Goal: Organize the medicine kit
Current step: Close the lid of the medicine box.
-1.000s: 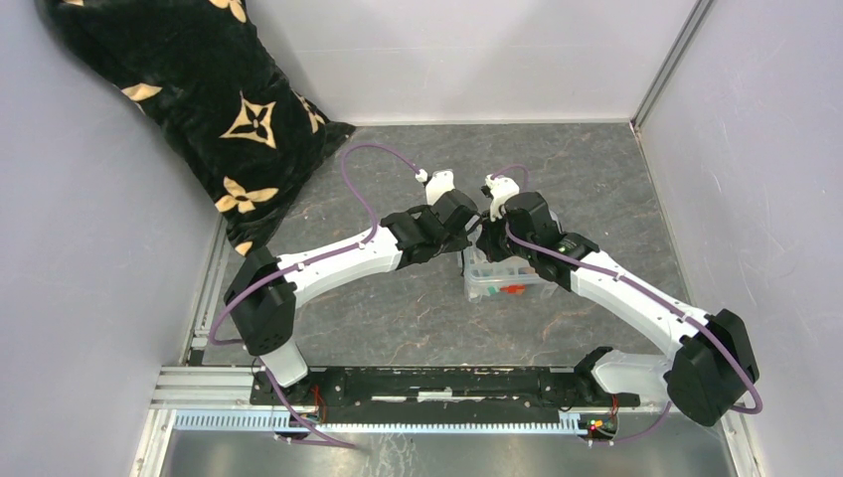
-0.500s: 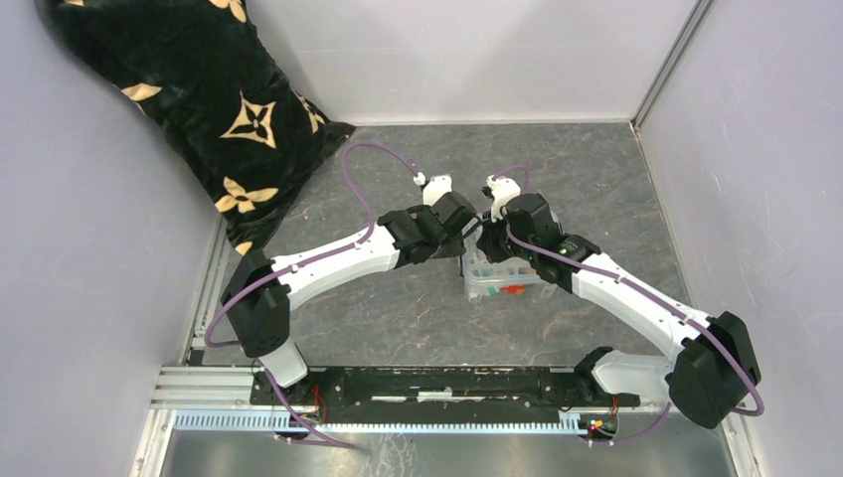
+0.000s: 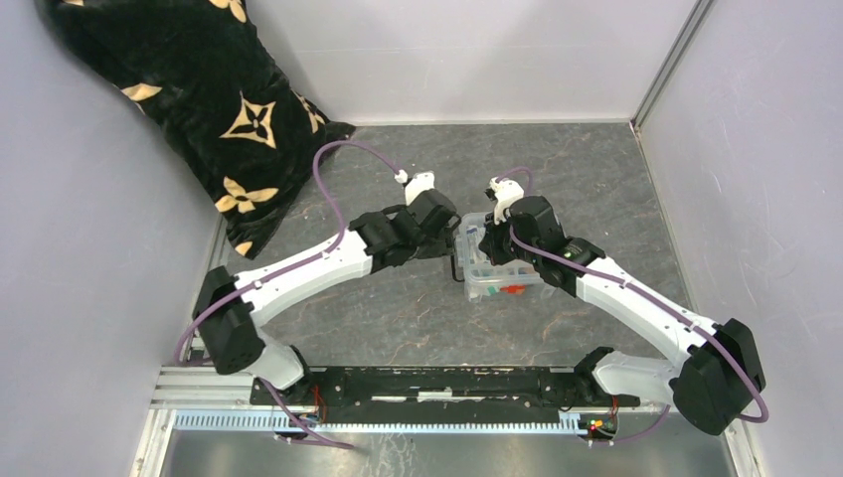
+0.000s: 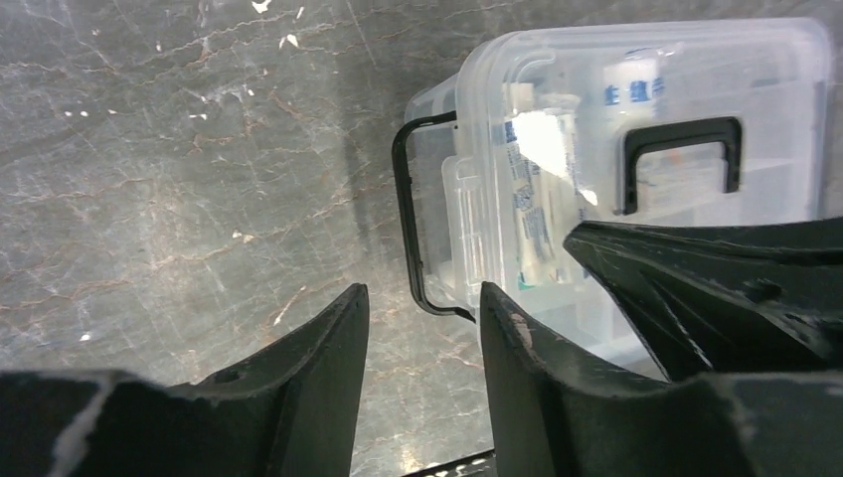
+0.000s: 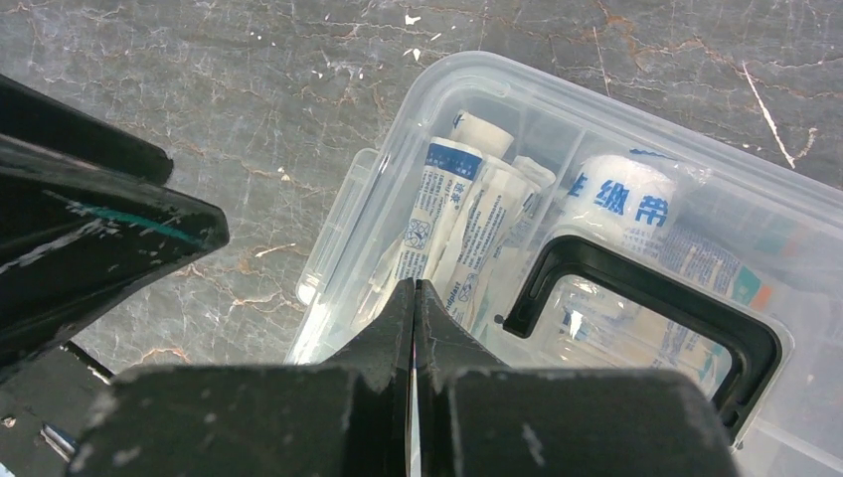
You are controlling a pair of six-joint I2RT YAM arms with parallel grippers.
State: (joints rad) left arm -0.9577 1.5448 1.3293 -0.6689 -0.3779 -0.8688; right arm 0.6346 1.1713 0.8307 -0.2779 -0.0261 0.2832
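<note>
The medicine kit (image 3: pixel 504 283) is a clear box with its lid on, lying on the grey marble-look floor at the centre. Through the lid (image 5: pixel 606 199) I see bandage rolls and plaster packets. The lid's black handle (image 5: pixel 646 288) lies flat. A black wire side clip (image 4: pixel 403 219) stands out from the box's left end. My left gripper (image 4: pixel 422 298) is open just left of that end, and only the clip's lower corner lies near its fingertips. My right gripper (image 5: pixel 414 290) is shut on nothing, its tip over the lid beside the handle.
A black cushion with gold flower marks (image 3: pixel 189 99) leans in the back left corner. Pale walls close off the left, back and right sides. An aluminium rail (image 3: pixel 398 383) carrying both arm bases runs along the near edge.
My left gripper has opened and drawn back to the left, away from the box's end, leaving the side clip standing out. The right arm has hardly moved.
</note>
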